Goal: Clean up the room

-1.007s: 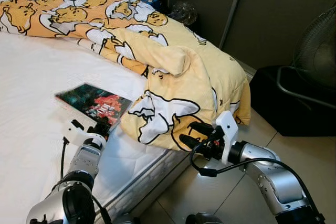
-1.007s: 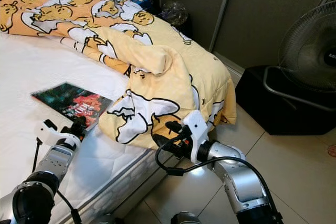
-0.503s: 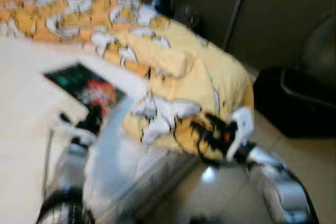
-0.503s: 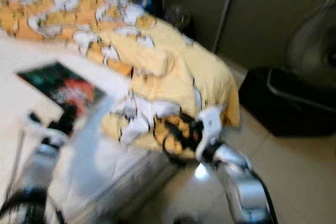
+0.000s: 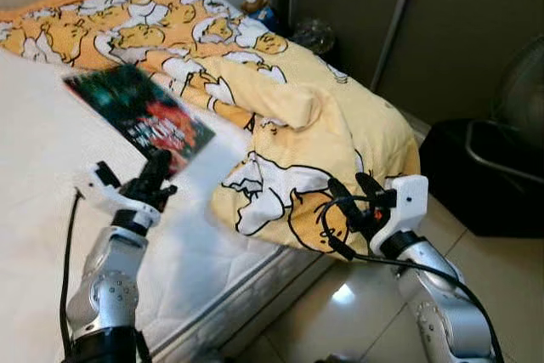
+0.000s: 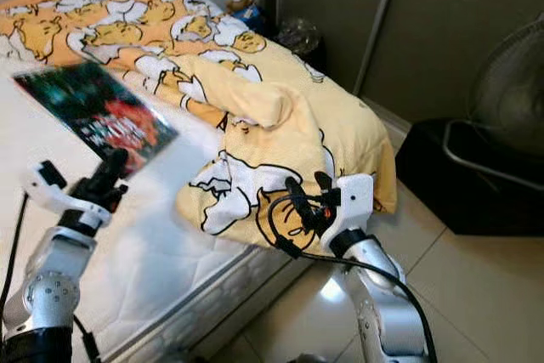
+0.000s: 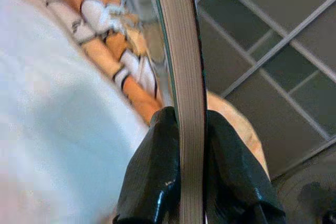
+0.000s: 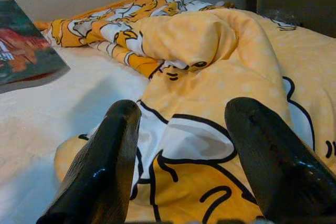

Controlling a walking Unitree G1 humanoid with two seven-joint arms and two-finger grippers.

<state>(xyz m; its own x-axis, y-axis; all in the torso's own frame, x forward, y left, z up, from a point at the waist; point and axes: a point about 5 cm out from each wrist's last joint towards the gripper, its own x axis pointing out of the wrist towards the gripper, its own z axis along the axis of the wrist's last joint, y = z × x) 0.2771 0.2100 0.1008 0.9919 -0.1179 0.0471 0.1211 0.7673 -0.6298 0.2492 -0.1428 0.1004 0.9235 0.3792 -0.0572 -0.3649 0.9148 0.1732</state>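
Note:
A book (image 5: 138, 110) with a dark green and red cover hangs tilted above the white mattress (image 5: 51, 210). My left gripper (image 5: 158, 169) is shut on its near corner; the left wrist view shows the page edge (image 7: 185, 77) pinched between both black fingers (image 7: 152, 177). A yellow blanket (image 5: 323, 133) with white cartoon figures lies rumpled across the bed and spills over its right edge. My right gripper (image 5: 355, 191) stands open just in front of that hanging fold, and its fingers (image 8: 105, 166) frame the cloth in the right wrist view without touching it.
A black fan (image 5: 510, 99) on a dark base (image 5: 484, 184) stands on the tiled floor (image 5: 374, 329) to the right. Grey wardrobe doors (image 5: 442, 31) run behind. Small items (image 5: 259, 10) sit by the bed's far corner.
My left gripper has lifted the book off the mattress and raised it. The right gripper has risen closer to the blanket's hanging fold. The camera has shifted too.

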